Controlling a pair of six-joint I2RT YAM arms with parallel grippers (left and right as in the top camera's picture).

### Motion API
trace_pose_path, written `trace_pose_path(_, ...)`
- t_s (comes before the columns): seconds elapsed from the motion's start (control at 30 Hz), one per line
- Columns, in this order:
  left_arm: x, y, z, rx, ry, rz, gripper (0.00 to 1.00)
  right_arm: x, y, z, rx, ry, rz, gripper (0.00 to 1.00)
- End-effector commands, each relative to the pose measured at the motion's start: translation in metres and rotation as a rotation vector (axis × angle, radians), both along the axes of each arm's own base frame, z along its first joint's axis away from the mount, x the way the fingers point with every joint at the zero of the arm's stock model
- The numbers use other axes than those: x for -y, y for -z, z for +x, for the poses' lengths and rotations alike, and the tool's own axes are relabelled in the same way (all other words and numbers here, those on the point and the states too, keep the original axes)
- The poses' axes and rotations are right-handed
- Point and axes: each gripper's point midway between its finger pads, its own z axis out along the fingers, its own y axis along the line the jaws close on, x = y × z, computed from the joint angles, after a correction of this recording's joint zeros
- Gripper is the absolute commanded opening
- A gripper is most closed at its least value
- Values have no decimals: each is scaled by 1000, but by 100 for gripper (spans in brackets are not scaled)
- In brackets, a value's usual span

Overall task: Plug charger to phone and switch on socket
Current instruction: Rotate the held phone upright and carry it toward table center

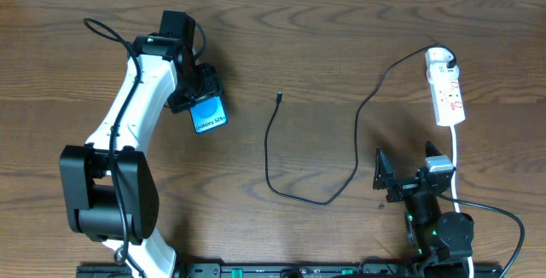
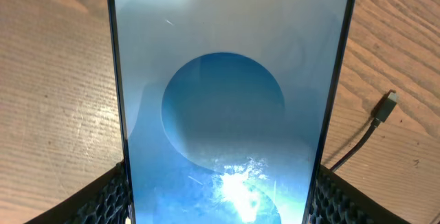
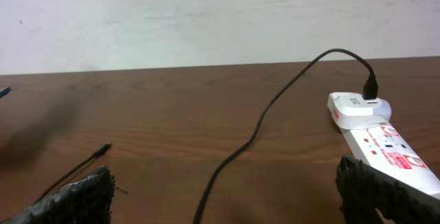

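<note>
My left gripper [image 1: 201,99] is shut on the phone [image 1: 209,113], a slim handset with a bright blue screen. In the left wrist view the phone [image 2: 230,107] fills the frame between both pads, and the charger's plug tip [image 2: 387,105] lies on the wood to its right. The black charger cable [image 1: 281,154] loops across the table middle, with its tip [image 1: 279,98] free and its other end in the plug head of the white socket strip [image 1: 447,90] at the right. My right gripper [image 1: 408,178] stands open near the front right, nothing between its fingers. The socket strip [image 3: 385,138] lies ahead of it, to the right.
A white cord [image 1: 458,171] runs from the strip toward the front, past my right arm. The table's far edge meets a pale wall [image 3: 206,18].
</note>
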Motion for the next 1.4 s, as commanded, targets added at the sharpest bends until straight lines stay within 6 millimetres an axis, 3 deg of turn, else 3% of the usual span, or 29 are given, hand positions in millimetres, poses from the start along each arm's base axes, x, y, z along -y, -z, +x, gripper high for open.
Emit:
trace_pose_path(0.0, 5, -12, 1, 17, -34, -37, 61, 0, 0, 0, 4, -1, -8, 99)
trace_pose_path(0.33, 30, -18, -4, -8, -25, -190, 61, 0, 0, 0, 4, -1, -8, 99)
trace_pose_path(0.8, 45, -24, -6, -92, -241, -320, 61, 0, 0, 0, 4, -1, -8, 99)
trace_pose_path(1.37, 46, -24, -7, -119, -315, -337, 61, 0, 0, 0, 4, -1, -8, 99)
